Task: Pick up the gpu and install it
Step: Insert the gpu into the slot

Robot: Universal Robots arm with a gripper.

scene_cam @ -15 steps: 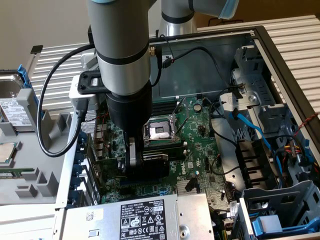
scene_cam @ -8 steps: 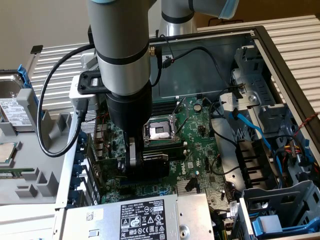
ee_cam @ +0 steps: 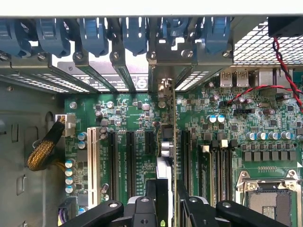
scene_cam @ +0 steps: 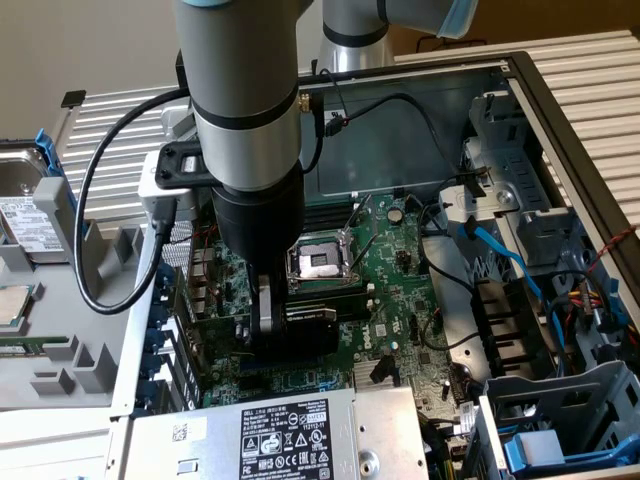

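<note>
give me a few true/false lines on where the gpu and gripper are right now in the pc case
1. The gripper is down inside the open computer case, over the motherboard. True.
2. The gpu lies flat on the grey tray outside the case. False: it stands on edge between the gripper's fingers, just above the motherboard.
3. In the wrist view the gpu runs edge-on in line with the expansion slots, its end toward the rear bracket openings. True.
4. The CPU socket is covered by a heatsink. False: it is bare, with its metal frame visible.
5. The blue cable is wrapped around the gripper. False: it lies toward the exterior view's right, apart from it.
</note>
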